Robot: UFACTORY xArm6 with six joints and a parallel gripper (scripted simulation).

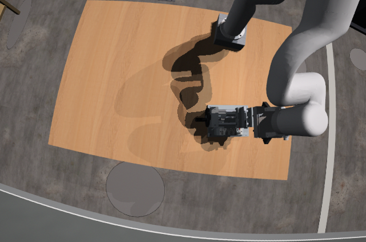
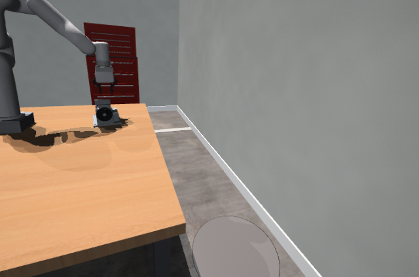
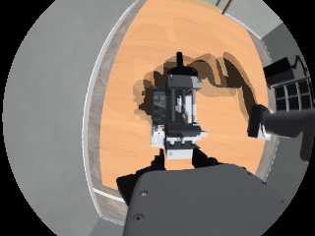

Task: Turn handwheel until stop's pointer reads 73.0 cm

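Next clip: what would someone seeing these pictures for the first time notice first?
Probably the grey arm reaching from its base at the table's far side, with its open, empty pincer hanging just above a small grey device on the wooden table. The device's black handwheel faces the exterior camera. Behind them a red slatted cabinet stands out against the grey wall.
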